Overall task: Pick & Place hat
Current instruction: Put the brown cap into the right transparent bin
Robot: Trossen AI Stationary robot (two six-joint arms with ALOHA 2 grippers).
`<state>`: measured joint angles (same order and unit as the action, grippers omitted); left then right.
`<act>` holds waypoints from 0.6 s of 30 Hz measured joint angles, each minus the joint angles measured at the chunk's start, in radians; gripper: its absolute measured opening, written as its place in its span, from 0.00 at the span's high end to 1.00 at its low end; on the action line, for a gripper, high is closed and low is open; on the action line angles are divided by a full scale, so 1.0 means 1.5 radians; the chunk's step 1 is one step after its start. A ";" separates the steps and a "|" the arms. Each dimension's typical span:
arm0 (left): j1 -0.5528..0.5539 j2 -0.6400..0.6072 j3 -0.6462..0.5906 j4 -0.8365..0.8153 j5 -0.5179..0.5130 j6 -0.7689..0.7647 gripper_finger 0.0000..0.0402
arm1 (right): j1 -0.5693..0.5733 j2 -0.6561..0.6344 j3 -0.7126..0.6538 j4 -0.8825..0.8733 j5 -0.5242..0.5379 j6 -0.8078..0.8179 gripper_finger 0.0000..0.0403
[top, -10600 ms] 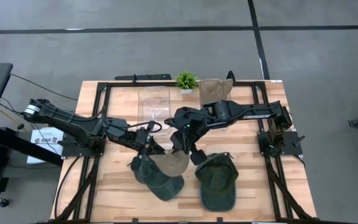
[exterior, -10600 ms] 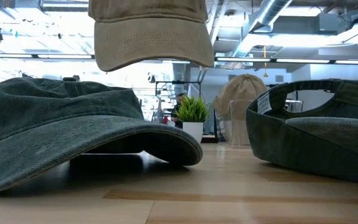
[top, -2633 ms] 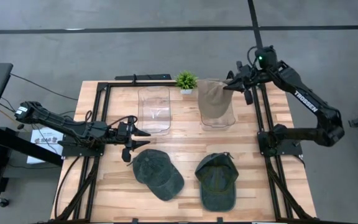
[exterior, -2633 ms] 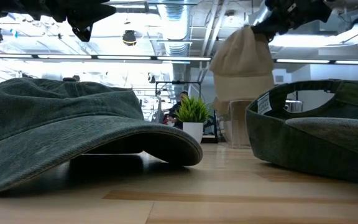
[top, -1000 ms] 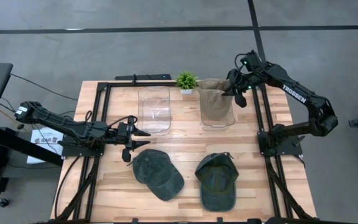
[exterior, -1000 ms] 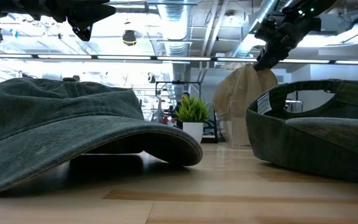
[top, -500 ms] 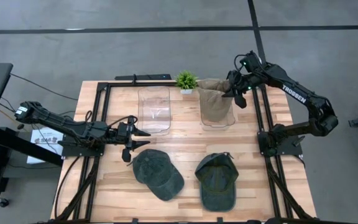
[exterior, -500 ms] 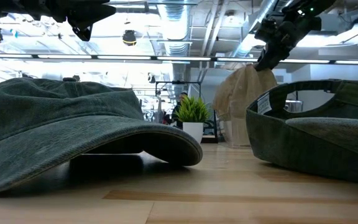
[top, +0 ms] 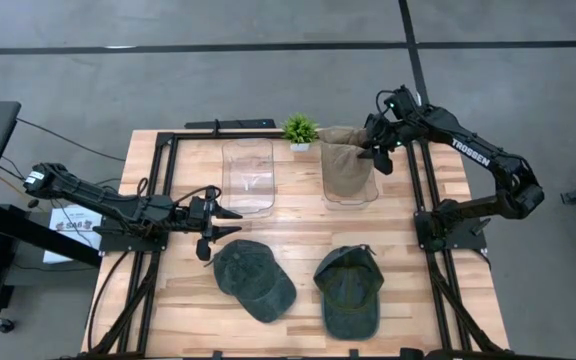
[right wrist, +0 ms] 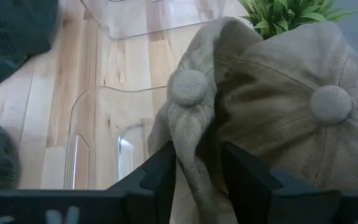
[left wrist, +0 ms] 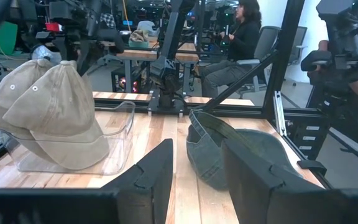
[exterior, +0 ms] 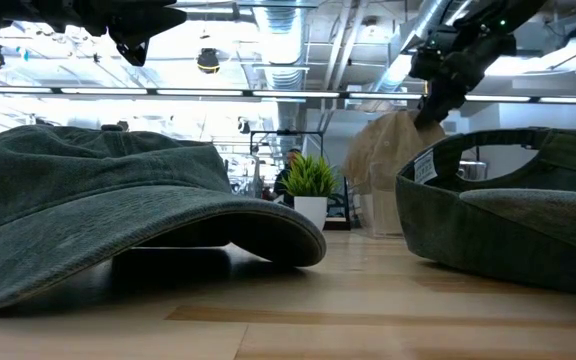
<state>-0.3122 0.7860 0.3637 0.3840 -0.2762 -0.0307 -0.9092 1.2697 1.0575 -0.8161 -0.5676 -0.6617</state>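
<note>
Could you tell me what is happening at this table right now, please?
The robot is sorting hats into clear bins. The right gripper hangs over the right-hand clear bin, right above the two tan hats that sit in it. The left gripper waits with open jaws at the table's left, near the empty clear bin. Two dark green hats lie at the front of the table.

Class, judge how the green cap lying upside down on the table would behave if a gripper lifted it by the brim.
The upturned green cap is probably floppy: its crown sags unevenly. It likely weighs little, being thin cloth. The brim looks stiffer, so it should hold shape when pinched.
</note>
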 joint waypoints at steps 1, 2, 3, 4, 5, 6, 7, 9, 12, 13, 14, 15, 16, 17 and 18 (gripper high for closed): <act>0.000 0.000 0.000 0.000 0.000 0.000 0.67 | 0.000 0.000 0.002 -0.001 0.000 0.000 0.69; 0.000 0.000 0.000 0.000 0.000 0.000 0.67 | 0.000 0.000 0.003 -0.001 0.001 0.004 0.68; 0.000 0.000 0.000 0.000 0.000 0.000 0.67 | 0.000 0.000 0.005 -0.002 0.002 0.005 0.67; 0.000 0.000 0.000 0.000 0.000 0.000 0.67 | 0.000 0.000 0.006 -0.004 0.003 0.005 0.66; 0.000 0.000 0.000 0.000 0.000 0.000 0.67 | 0.000 0.000 0.009 -0.010 0.006 0.006 0.65; 0.000 0.000 0.000 0.000 0.000 0.000 0.67 | 0.000 0.000 0.011 -0.015 0.011 0.007 0.65; 0.000 0.000 0.000 0.000 0.000 0.000 0.67 | 0.000 0.000 0.014 -0.020 0.015 0.007 0.64; 0.000 0.000 0.000 0.000 0.000 0.000 0.67 | 0.000 0.000 0.021 -0.035 0.017 0.007 0.64; 0.000 0.000 0.000 0.000 0.000 0.000 0.67 | 0.000 0.000 0.035 -0.057 0.018 0.007 0.63; 0.000 0.000 0.000 0.000 0.000 0.000 0.67 | 0.000 0.000 0.040 -0.063 0.020 0.007 0.63; 0.000 0.000 0.000 0.000 0.000 0.000 0.67 | 0.000 0.000 0.045 -0.068 0.025 0.007 0.63; 0.000 0.000 0.000 0.000 0.000 0.000 0.67 | 0.000 0.000 0.050 -0.075 0.031 0.007 0.64; 0.000 0.000 0.000 0.000 0.000 0.000 0.67 | 0.000 0.000 0.055 -0.083 0.033 0.007 0.64; 0.000 0.000 0.000 0.000 0.000 0.000 0.67 | 0.000 0.000 0.060 -0.087 0.034 0.007 0.65; 0.000 0.000 0.000 0.000 0.000 0.000 0.67 | 0.000 0.000 0.064 -0.091 0.034 0.007 0.65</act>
<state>-0.3122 0.7860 0.3637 0.3836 -0.2760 -0.0307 -0.9096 1.2694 1.1535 -0.9524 -0.5171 -0.6518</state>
